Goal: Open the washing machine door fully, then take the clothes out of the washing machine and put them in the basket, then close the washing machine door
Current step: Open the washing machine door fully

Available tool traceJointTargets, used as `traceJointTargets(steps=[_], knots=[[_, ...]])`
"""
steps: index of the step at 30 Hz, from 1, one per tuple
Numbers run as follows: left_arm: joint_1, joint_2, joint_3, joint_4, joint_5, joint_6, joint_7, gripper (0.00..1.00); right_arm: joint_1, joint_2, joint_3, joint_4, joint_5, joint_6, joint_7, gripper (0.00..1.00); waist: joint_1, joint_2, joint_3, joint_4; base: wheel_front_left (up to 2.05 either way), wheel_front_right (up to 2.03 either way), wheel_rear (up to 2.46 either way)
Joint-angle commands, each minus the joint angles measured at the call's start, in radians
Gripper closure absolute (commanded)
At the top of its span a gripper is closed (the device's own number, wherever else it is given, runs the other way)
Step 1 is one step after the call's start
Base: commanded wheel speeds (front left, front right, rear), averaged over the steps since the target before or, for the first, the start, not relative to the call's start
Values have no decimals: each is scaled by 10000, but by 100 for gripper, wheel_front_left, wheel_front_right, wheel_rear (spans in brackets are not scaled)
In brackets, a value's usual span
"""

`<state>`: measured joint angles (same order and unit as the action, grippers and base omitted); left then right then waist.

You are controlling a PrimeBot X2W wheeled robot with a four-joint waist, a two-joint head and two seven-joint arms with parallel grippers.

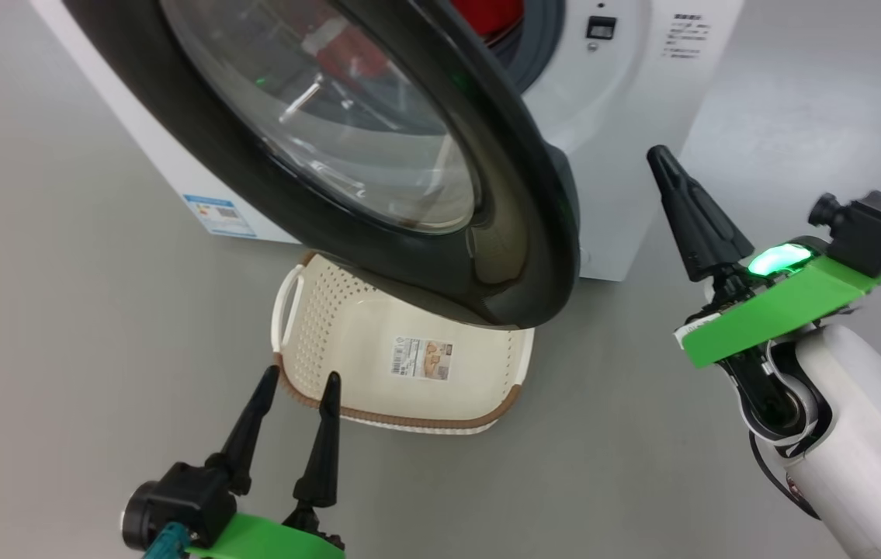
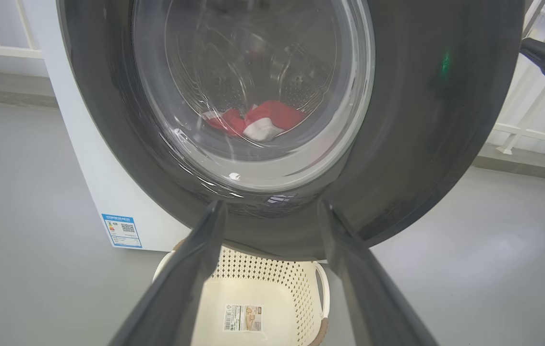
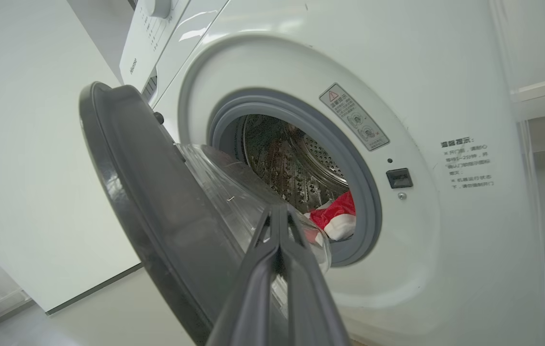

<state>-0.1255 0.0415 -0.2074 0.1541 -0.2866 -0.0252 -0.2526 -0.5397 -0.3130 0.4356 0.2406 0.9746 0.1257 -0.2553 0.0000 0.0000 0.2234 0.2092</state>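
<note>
The washing machine door (image 1: 518, 233), hanging half open over the basket (image 1: 409, 419) with the clothes (image 3: 337, 218) lying in the far drum (image 3: 296, 168), is probably best being pushed wider left by the closed right fingers (image 1: 692, 225), the open left fingers (image 1: 321, 442) being held clear.

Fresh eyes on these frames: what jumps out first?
The big round glossy black door with its bulging glass window hangs partly open across the head view's top. Bright red clothes with white trim lie in the steel drum behind it, and a cream perforated plastic basket sits on the floor beneath the door.
</note>
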Motion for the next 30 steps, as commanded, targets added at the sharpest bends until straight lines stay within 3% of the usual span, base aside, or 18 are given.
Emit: traceJointTargets(steps=[1, 9, 18, 24, 30], knots=[[-278, 87, 229, -268, -118, 79, -92, 0, -233, -100, 349, -170, 314, 50, -64, 100, 0, 0, 152, 242, 0, 0, 0], [-391, 87, -123, -380, -305, 104, -92, 0, -1316, -1146, 2211, 97, 2828, 50, 282, 100, 0, 0, 402, 732, 0, 0, 0], [-411, 87, -286, -434, -385, 147, -92, 0, -1875, -1951, 3070, -255, 5156, 50, 1513, 100, 0, 0, 506, 1019, 0, 0, 0], [-395, 87, -393, -428, -439, 158, -92, 0, -1851, -2207, 3359, -538, 6013, 50, 2624, 100, 0, 0, 376, 1195, 0, 0, 0], [-207, 87, -392, -402, -473, 217, -92, 0, -1439, -2113, 3566, -836, 6201, 50, 3006, 100, 0, 0, 54, 1412, 0, 0, 0]])
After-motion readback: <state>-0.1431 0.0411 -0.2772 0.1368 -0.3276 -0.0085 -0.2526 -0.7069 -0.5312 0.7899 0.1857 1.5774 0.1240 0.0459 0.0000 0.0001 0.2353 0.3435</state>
